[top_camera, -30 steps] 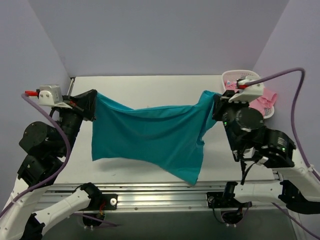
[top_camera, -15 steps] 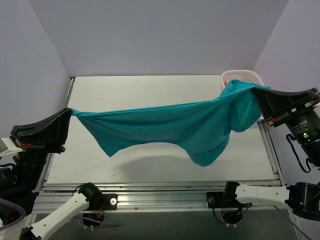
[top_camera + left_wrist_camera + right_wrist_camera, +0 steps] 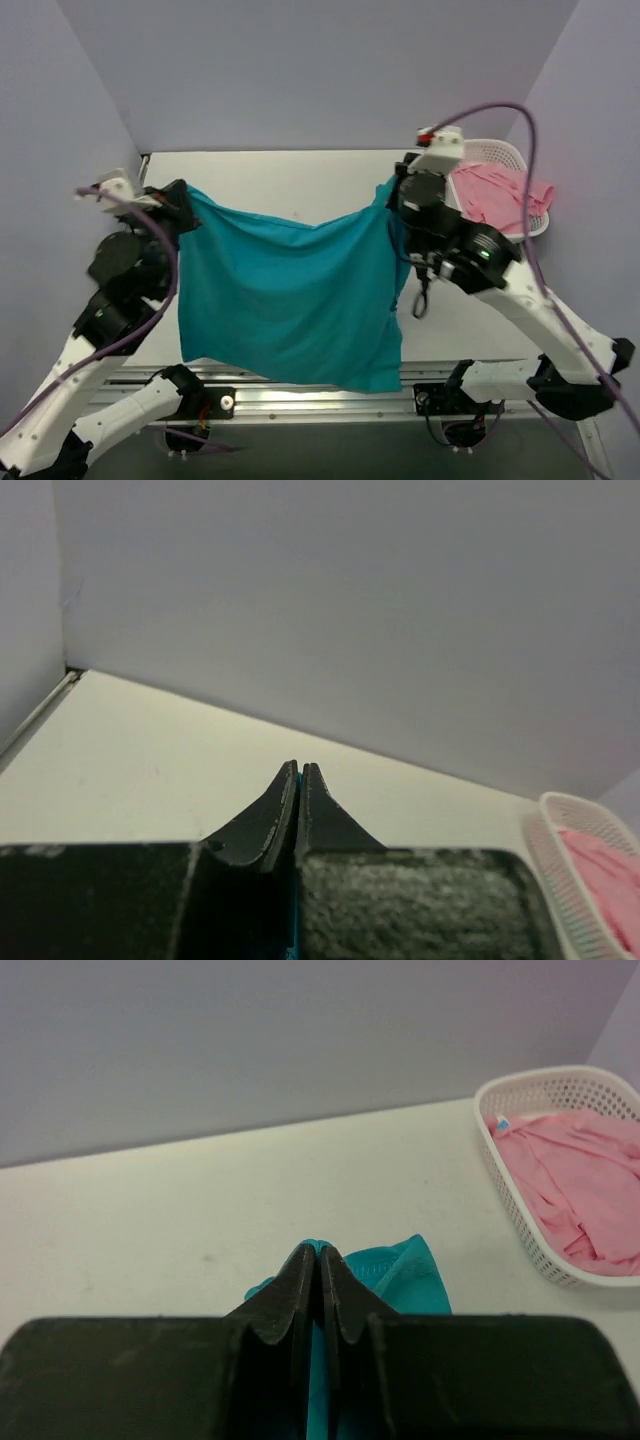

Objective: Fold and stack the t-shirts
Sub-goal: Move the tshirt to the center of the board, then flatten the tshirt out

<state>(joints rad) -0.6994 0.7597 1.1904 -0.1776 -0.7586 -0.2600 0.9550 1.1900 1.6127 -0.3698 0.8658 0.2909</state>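
white table (image 3: 300, 180) enclosed by lilac walls (image 3: 300, 70) | teal t-shirt (image 3: 280, 290) hung mid-frame, clamped by left gripper (image 3: 184, 201) and right gripper (image 3: 396, 196) | basket (image 3: 500, 150) upper right

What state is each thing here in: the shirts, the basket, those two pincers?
Teal t-shirt: unfolded, hanging spread between the two arms.
Pink t-shirt: crumpled in the basket, spilling over its rim.
Basket: upright, holding the pink t-shirt.
Left jaws: shut on one top corner of the teal t-shirt.
Right jaws: shut on the other top corner.
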